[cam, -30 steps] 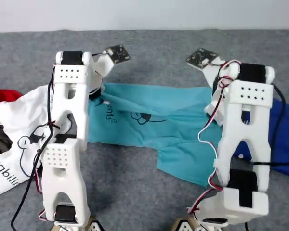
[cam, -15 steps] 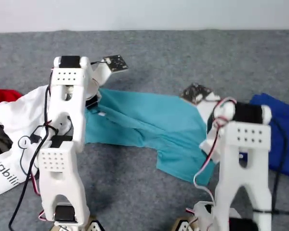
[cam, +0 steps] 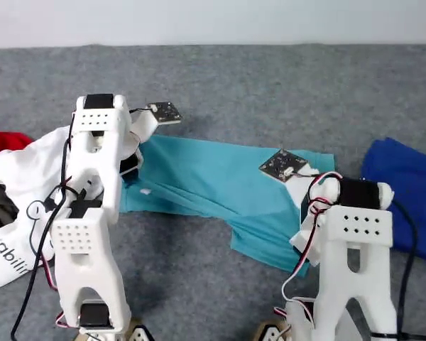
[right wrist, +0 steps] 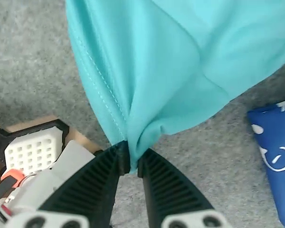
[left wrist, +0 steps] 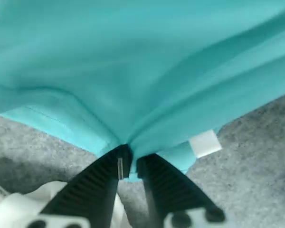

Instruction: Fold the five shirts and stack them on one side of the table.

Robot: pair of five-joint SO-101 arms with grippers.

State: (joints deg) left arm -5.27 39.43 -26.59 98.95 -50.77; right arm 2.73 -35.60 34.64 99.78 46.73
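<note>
end effector of left arm [left wrist: 132, 160] clenched on teal shirt [left wrist: 142, 71] edge, right end effector [right wrist: 133, 160] pinching same shirt's bunched hem

Bright, even, diffuse light falls from above in the high view. The white shell of the left arm [cam: 92, 213] shows no glare, and the shadows on the grey table [cam: 220, 85] are soft and stay close under the arms. In the left wrist view the teal shirt [left wrist: 147, 61] is palest toward 12 o'clock. Its folds darken in bands that run down to the left gripper [left wrist: 129, 164] at 6 o'clock, whose black fingers [left wrist: 97, 183] carry a dull sheen. In the right wrist view the deepest shade sits at 8 o'clock, and a shaded crease runs into the right gripper [right wrist: 129, 164].
</note>
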